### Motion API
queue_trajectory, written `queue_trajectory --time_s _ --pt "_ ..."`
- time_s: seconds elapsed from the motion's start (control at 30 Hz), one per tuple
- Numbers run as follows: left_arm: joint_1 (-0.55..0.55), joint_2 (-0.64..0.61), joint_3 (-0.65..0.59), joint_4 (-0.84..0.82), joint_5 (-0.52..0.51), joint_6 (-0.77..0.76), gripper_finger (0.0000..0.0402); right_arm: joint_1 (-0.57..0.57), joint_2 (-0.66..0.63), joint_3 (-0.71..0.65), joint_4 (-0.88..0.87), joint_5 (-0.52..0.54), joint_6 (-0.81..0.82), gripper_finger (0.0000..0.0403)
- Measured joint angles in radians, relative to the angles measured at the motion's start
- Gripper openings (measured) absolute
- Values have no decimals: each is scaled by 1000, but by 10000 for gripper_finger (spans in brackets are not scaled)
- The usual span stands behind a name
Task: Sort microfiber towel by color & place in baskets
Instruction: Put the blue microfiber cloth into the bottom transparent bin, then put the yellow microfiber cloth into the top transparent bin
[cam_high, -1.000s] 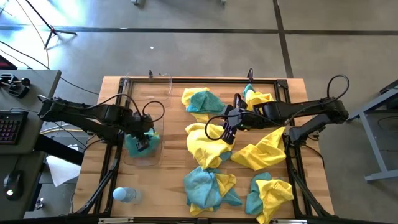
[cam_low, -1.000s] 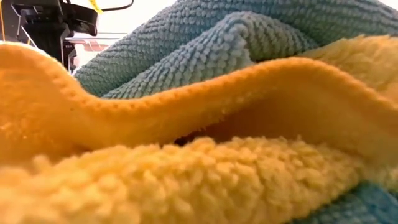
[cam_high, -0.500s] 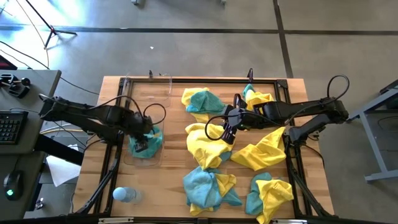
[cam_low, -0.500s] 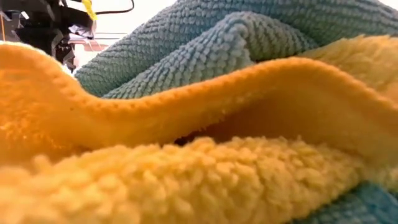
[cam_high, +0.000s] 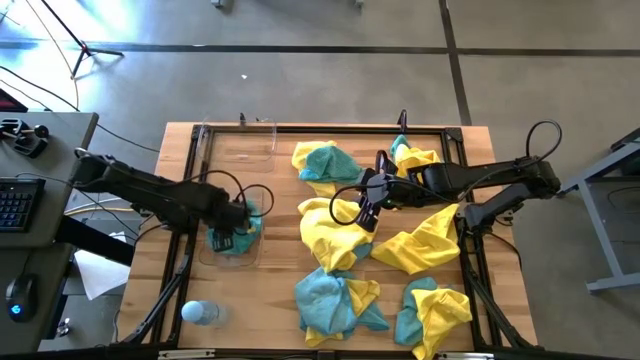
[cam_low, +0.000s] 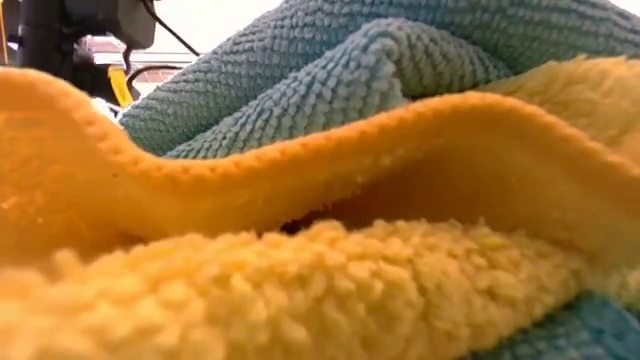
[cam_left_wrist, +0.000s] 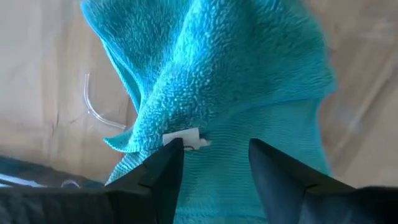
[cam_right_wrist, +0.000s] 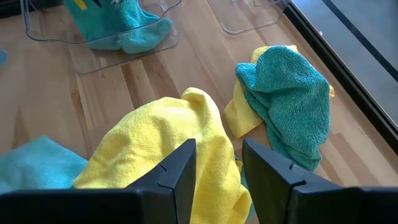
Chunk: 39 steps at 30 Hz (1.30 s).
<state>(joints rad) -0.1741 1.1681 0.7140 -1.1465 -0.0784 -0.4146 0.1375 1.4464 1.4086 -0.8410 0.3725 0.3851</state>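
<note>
A teal microfiber towel lies bunched in the near clear basket at the table's left. My left gripper points straight down into that basket, open, one fingertip on either side of the towel's white tag. My right gripper hovers open over a yellow towel at mid-table and holds nothing. Several more yellow and teal towels lie in heaps across the table's right half. A second clear basket stands at the far left. My left gripper comes from above, its fingertips down at the teal towel's upper folds in the basket. Whether they touch the cloth I cannot tell. The towel lies on the basket floor, slack.
A pale blue bottle lies at the near left corner. A black metal frame runs round the table. A yellow and teal heap fills the low view close up. Bare wood shows between the baskets and the heaps.
My left gripper has gone down into the near basket toward the teal towel, turning a little about its own axis. The towel stays in the basket.
</note>
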Motion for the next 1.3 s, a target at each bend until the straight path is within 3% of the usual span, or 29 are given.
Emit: queue_trajectory --time_s 0.17,0.8,1.0,1.3 --pt "0 48 -46 79 0 60 147 0 0 0 1 0 0 126" --pt "1 287 -50 103 49 95 142 0 0 0 4 19 -1 126" --pt "1 266 -38 75 49 75 142 0 0 0 4 19 -3 126" --pt "1 141 76 -31 11 46 142 0 0 0 3 19 -9 126"
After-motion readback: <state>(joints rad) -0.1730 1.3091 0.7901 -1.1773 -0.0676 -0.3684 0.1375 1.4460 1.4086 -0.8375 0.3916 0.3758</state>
